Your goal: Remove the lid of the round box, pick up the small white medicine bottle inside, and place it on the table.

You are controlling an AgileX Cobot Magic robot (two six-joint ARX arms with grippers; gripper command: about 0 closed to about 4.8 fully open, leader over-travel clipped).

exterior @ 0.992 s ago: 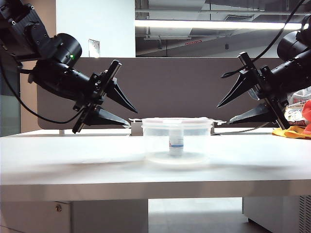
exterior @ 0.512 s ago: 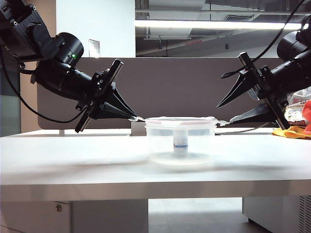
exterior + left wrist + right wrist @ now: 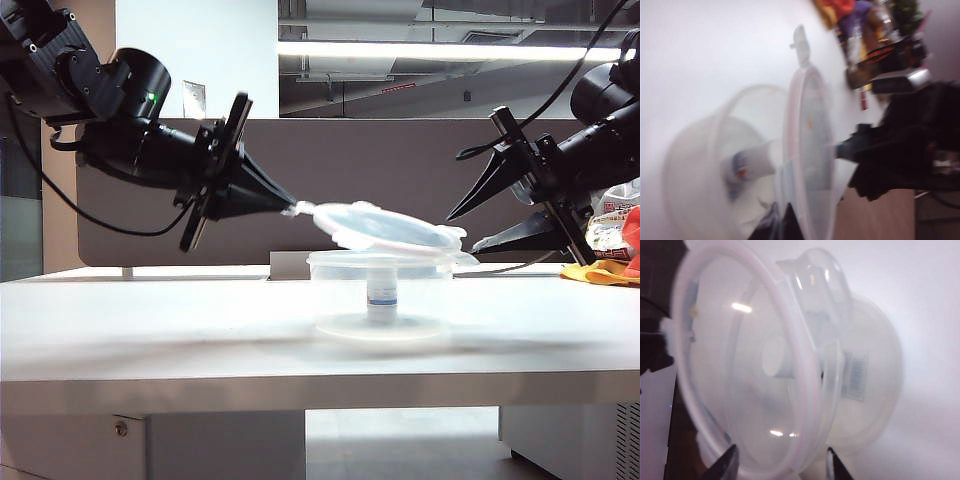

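Your lid (image 3: 385,227) sits tilted on the round box (image 3: 383,293) at worktop (image 3: 150,320) centre, its 9 o'clock tab clenched in the left hand (image 3: 290,208), bottle (image 3: 381,292) inside; right hand (image 3: 462,230) released at 3 o'clock.

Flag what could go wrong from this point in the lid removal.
The left gripper pinches only an edge tab of the lid, so the tilted lid could slip free. Its far edge rests on the round box, which might drag or tip, toppling the small white medicine bottle.

Dark brown divider panel (image 3: 380,180) behind desk — ceiling strip light (image 3: 440,50) above.
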